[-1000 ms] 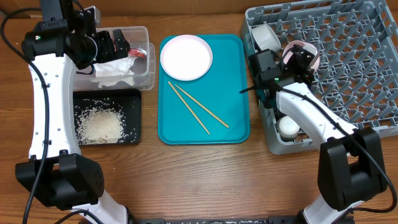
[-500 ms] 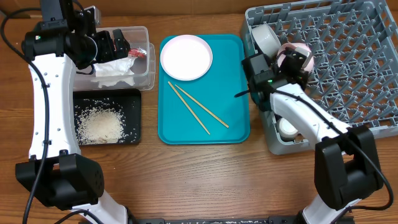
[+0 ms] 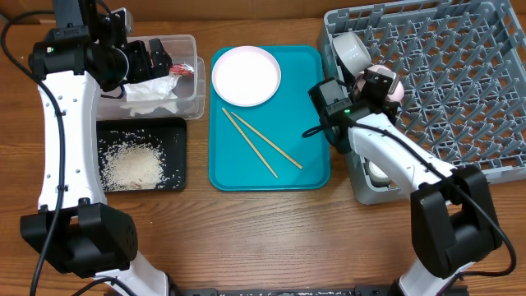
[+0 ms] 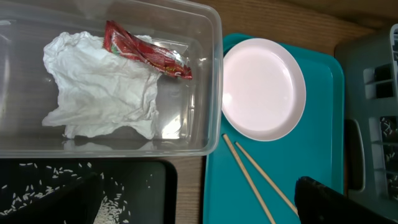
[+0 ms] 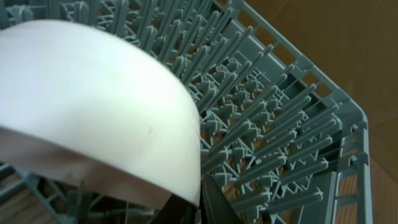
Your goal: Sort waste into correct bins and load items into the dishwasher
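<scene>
Overhead: the right tool (image 3: pixel 377 79) hangs just right of the teal tray (image 3: pixel 316 131), over the dish rack (image 3: pixel 460 90). As far as I can judge, it is clenched on the rim of a light pink bowl (image 3: pixel 393 90). A second bowl (image 3: pixel 352 49) leans in the rack right of the tray's far corner, and a cup (image 3: pixel 380 171) sits right of its near corner. The plate (image 3: pixel 246 76) lies on the tray's far-left part, and the 2 chopsticks (image 3: pixel 261 148) cross its middle. Left of the tray, the left tool (image 3: pixel 154 59) hovers over the clear tub (image 3: pixel 194 103), with the rice (image 3: pixel 131 164) in the black tray (image 3: pixel 177 179).

Left wrist: the napkin (image 4: pixel 99 93) and the wrapper (image 4: pixel 146 53) lie in the tub, left of the tray. The left tool's fingers stand wide apart, released and empty.

Right wrist: the held bowl's domed outside fills the left half of the view, with pegs behind it. 2 dark fingertips meet its rim at the bottom edge.

The bowl looks hard, smooth and light. A pinch on the thin rim may let it swing or slip, so it wants a firm hold and a gentle lowering between pegs. The plate lies flat and offers only its edge. The chopsticks are slim and likely to roll.
</scene>
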Controlling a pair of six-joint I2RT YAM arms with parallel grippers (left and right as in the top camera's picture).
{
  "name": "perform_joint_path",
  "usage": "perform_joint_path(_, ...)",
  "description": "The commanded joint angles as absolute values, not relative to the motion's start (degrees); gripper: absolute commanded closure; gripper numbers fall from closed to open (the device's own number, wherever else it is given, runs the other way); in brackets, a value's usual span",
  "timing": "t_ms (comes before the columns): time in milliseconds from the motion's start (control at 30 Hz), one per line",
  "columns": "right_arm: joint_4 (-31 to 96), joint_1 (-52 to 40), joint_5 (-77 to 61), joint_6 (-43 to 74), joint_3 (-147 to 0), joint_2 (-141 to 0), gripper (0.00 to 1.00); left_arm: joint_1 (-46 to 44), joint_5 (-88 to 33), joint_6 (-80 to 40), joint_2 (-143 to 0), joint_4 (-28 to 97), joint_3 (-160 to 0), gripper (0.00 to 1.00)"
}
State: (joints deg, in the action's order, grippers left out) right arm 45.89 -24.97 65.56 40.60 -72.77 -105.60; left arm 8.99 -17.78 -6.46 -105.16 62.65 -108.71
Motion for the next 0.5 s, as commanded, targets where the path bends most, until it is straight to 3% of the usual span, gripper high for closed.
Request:
perform_joint_path(0,45.89,-26.5,62.46,40.25,-72.6,-106.21,0.93,8.97,-17.5,-5.78,-103.48,62.76,-109.54,0.0)
perform_joint_path(67,45.78,-27.49,61.34,40.25,-72.6,-106.21,0.89,8.97,-17.5,-5.8,-103.48,62.76,-109.54,0.0)
perform_joint_path(133,45.82,-28.77,61.14,40.25,-72.6,-106.21,0.8,8.97,-17.5,-5.8,-103.48,62.76,-109.54,0.0)
perform_joint_path(267,45.8,-31.44,61.17,40.25,-72.6,-106.21,0.32,8.97,-17.52,-5.78,-103.48,62.76,-109.54,0.0)
perform_joint_path(367,45.82,-33.3,61.14,40.25,-72.69,-106.21,0.15,8.97,-17.5,-5.8,-103.48,62.76,-109.54,0.0)
perform_joint_path(467,45.82,-34.09,59.55,40.14,-73.34,-106.19,0.04,8.97,-17.52,-5.8,-103.48,62.76,-109.54,0.0)
